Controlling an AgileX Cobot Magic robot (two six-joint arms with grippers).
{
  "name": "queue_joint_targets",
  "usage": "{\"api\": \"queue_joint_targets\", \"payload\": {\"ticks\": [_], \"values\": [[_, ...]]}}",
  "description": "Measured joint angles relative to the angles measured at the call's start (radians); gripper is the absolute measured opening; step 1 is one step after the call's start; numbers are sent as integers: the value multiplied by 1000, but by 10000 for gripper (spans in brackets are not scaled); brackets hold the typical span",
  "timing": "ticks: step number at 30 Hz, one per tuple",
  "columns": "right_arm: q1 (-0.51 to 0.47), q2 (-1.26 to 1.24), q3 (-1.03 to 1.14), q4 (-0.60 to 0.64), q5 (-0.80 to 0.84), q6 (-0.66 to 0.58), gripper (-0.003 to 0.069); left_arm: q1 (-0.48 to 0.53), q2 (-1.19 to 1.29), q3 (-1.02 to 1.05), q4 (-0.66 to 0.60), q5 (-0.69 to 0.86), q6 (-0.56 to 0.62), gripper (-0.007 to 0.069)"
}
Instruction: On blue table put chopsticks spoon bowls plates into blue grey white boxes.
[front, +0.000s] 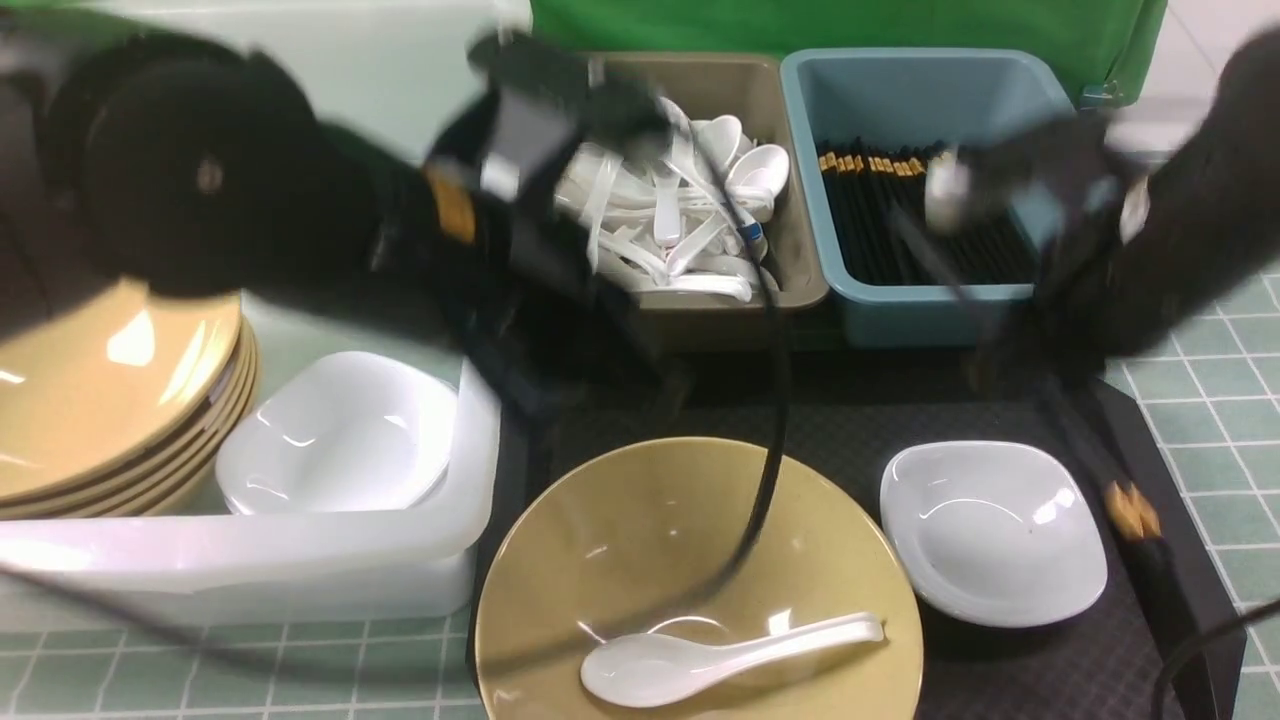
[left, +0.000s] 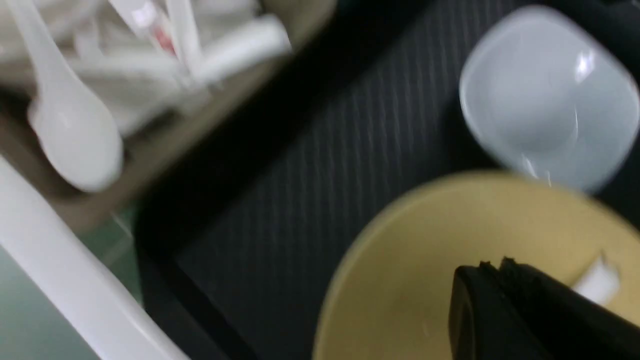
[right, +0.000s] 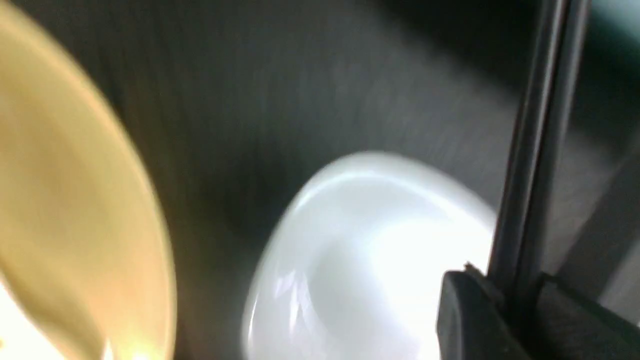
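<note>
Right gripper (right: 517, 290) is clamped on the chopsticks (right: 540, 150). In the right wrist view the two black sticks are pinched between the jaws, with a white plate (front: 990, 540) behind them. In the front view the sticks slant down along the right edge of the black tray (front: 1000, 670), gold bands showing at lower right (both arms are really blurry there, so I can't place the fingers themselves).

Left gripper (left: 492, 270) has its fingers pressed together with nothing between them. The left wrist view has them in front of the tan bowl (front: 600, 520), but I can't tell if they touch it.

That bowl sits on the tray at bottom centre of the front view, with a plain white spoon (front: 700, 660) lying inside it, handle pointing right. The plate is just beside the bowl, on its right, also on the tray.

Bins:
- The white tub (front: 250, 570) at lower left holds a stack of tan bowls (front: 100, 400) and stacked white plates (front: 340, 430).
- The grey-brown bin (front: 730, 90) at top centre is full of white spoons (front: 660, 210).
- The blue bin (front: 930, 315) at upper right holds a chopstick pile (front: 900, 220).

Everything rests on the blue table (front: 1220, 400), whose tiled pattern shows at the right edge and along the bottom left.
</note>
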Motion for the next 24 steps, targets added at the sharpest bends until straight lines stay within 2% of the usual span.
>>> {"api": "queue_joint_targets", "payload": {"ticks": [7,13,19,21,22,24], "values": [[-96,139,-301,-7,-108,95,158,148,143,-304,-1,-45,-18,6],[-173,375,-580,-7,-184,208,158,183,177,-406,0,-78,-21,6],[-199,572,-786,-7,-164,244,160,183,177,-410,0,-60,-22,6],[-202,660,-868,-6,-97,249,204,183,177,-410,0,-13,-22,6],[-202,665,-873,-6,-91,250,204,183,177,-410,0,-8,-22,6],[-202,704,-914,-3,3,249,287,183,177,-410,17,65,-21,6]]}}
